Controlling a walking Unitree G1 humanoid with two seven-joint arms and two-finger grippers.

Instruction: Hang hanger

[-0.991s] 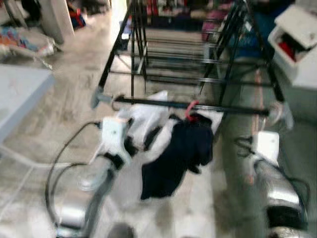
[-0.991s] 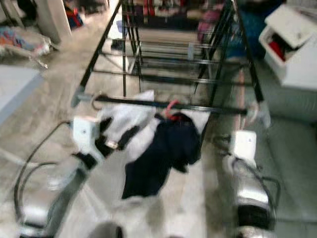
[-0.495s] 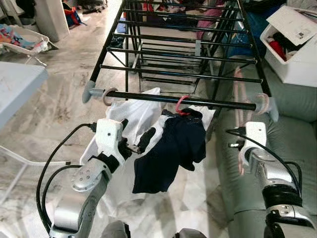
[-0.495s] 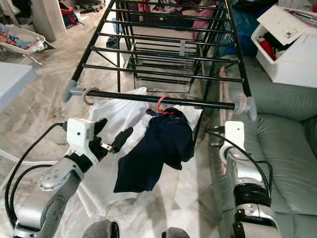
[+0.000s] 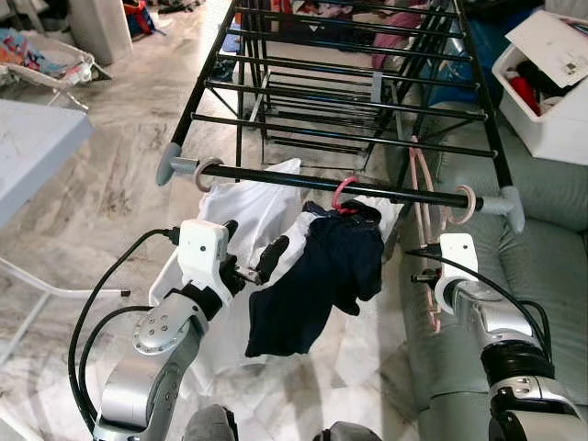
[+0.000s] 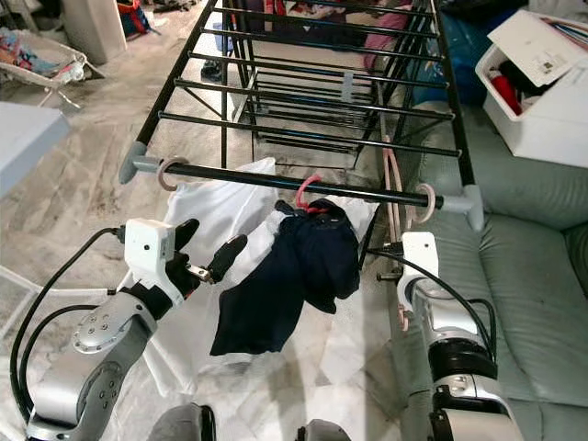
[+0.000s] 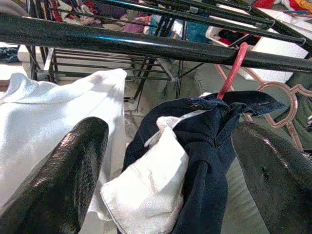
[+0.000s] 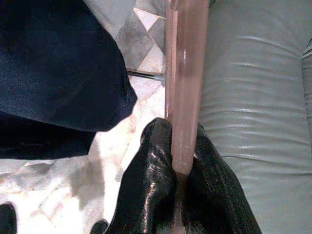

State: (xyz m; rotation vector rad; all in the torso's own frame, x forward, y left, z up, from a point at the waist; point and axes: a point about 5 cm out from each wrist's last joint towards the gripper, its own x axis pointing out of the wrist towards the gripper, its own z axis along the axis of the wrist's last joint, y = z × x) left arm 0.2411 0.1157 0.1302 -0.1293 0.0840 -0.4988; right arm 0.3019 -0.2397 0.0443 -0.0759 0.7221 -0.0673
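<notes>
A black drying rack (image 5: 349, 87) stands in front of me, its front rail (image 5: 404, 193) nearest. From that rail a dark navy garment (image 5: 322, 276) hangs on a red hanger (image 5: 342, 195), beside a white garment (image 5: 246, 213). A bare pink hanger (image 5: 424, 207) has its hook (image 5: 465, 203) over the rail near the right end cap. My right gripper (image 5: 425, 277) is shut on the hanger's lower bar (image 8: 184, 73), with the fingers (image 8: 148, 185) pinching it. My left gripper (image 5: 253, 250) is open, held just short of the two garments (image 7: 204, 146).
A green sofa (image 5: 551, 276) runs along the right, under the rack's right side. Behind it is a white bin (image 5: 551, 87) with its lid open. A pale table (image 5: 32, 152) stands at the left. Clutter and a bouncer (image 5: 46, 60) lie on the marble floor at the far left.
The view was blurred and has steadied and shifted. The pink hanger's hook now sits further in from the rail's right end cap, with my right gripper. The left arm has moved a little.
</notes>
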